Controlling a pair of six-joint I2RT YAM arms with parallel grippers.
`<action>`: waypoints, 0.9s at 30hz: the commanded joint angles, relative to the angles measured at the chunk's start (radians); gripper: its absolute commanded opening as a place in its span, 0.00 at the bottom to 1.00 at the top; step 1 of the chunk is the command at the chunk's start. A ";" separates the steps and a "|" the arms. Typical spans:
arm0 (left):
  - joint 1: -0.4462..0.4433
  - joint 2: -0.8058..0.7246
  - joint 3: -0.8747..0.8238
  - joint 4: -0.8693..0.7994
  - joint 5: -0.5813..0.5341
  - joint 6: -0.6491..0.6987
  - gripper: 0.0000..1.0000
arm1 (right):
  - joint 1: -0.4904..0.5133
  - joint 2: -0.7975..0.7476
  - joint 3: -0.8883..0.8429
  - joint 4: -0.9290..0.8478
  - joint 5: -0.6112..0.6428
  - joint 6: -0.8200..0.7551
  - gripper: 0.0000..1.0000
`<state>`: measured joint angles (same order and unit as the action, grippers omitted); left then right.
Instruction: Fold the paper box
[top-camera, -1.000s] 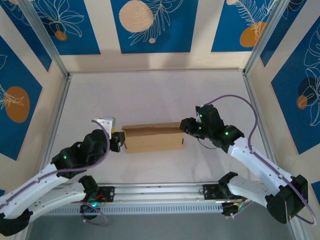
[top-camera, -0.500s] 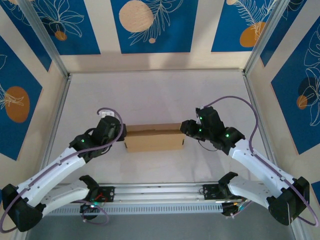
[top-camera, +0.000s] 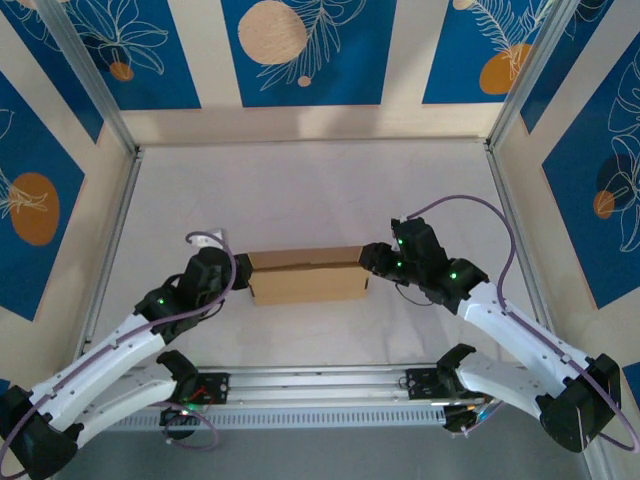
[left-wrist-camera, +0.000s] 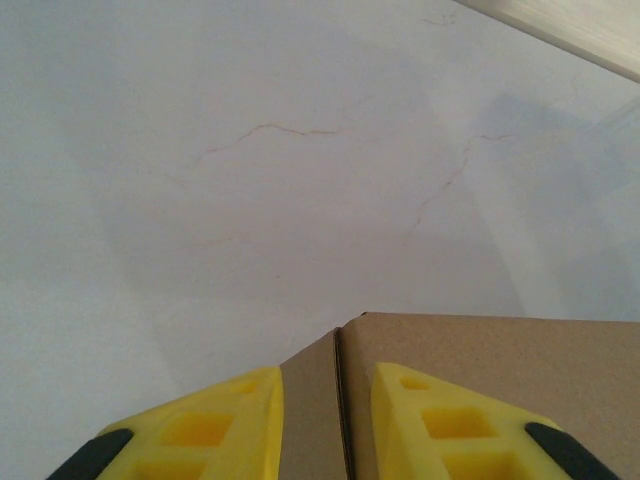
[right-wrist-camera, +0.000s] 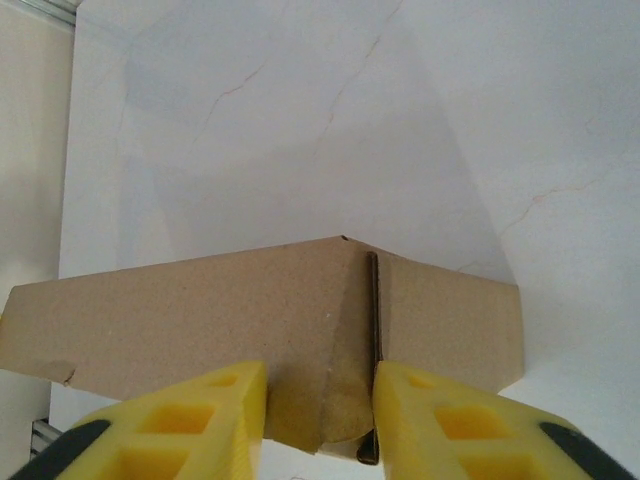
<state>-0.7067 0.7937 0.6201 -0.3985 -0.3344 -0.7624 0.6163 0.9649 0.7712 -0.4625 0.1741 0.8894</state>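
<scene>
As left gripper (left-wrist-camera: 328, 378) and right gripper (right-wrist-camera: 320, 372) bracket it, paper box (top-camera: 305, 276) sits braced.
Cardboard sits inside both part-spread jaws; whether pinched, can't tell.

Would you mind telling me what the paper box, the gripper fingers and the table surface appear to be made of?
The paper box: matte brown cardboard, apparently corrugated, since what looks like fluting shows along a cut edge.
The gripper fingers: yellow and matte, probably moulded plastic or rubber, with square recesses.
The table: a smooth pale surface with faint veins, perhaps marble-look laminate or sheet.
</scene>
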 joint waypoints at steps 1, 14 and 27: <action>-0.018 0.032 -0.075 -0.195 0.007 0.001 0.27 | 0.013 0.026 -0.041 -0.184 0.018 0.001 0.42; -0.041 0.047 -0.060 -0.221 -0.021 0.026 0.26 | -0.075 0.021 0.051 -0.173 -0.074 -0.099 0.54; -0.040 0.085 -0.095 -0.246 -0.008 -0.030 0.21 | -0.113 0.077 -0.123 -0.123 -0.146 0.020 0.31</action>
<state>-0.7422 0.8131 0.6125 -0.3923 -0.3695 -0.7750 0.5114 1.0050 0.7490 -0.4526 0.0216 0.8528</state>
